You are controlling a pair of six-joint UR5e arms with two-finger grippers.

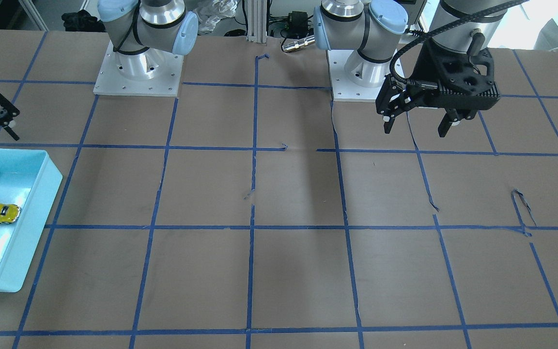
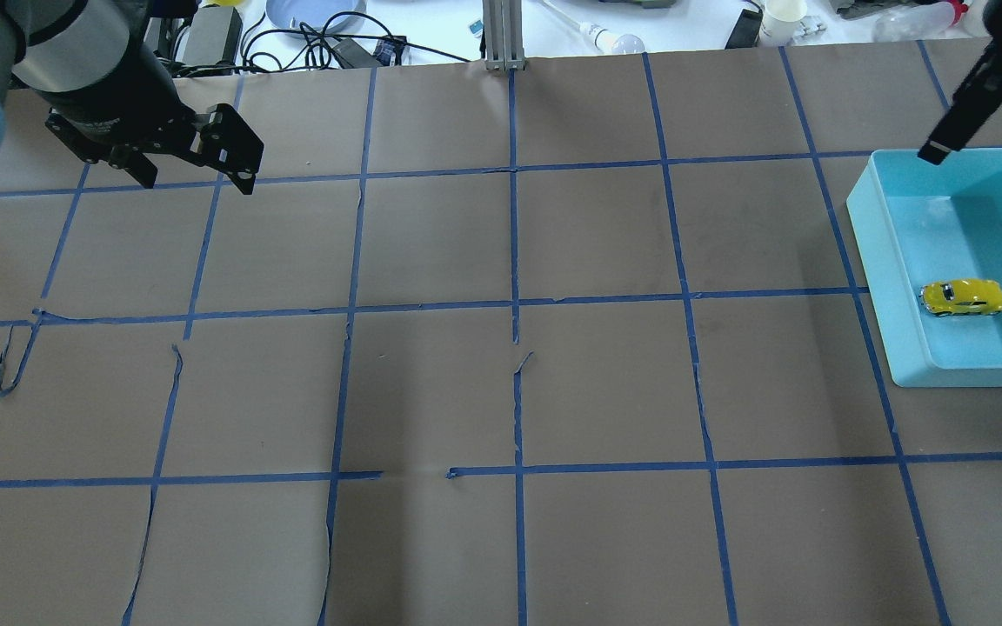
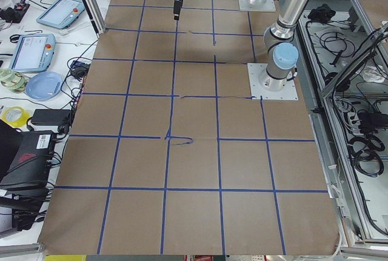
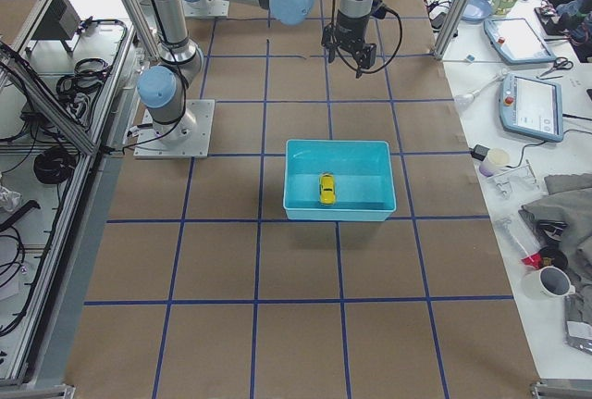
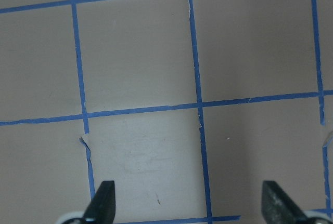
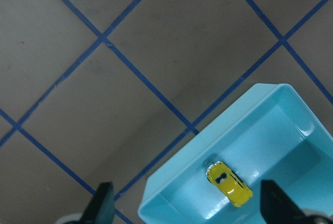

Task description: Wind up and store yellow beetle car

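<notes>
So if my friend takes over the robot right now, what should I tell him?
Left hand: open, empty, hanging over the table.
Right hand: open, empty, above a corner of the bin.
Car: in the bin, nothing touching it.
Done: the car is stored. Whether it got wound up can't be seen.
Left: probably nothing.

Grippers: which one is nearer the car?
The right gripper, hanging open by the bin holding the car; the left gripper is far across the table.
</notes>
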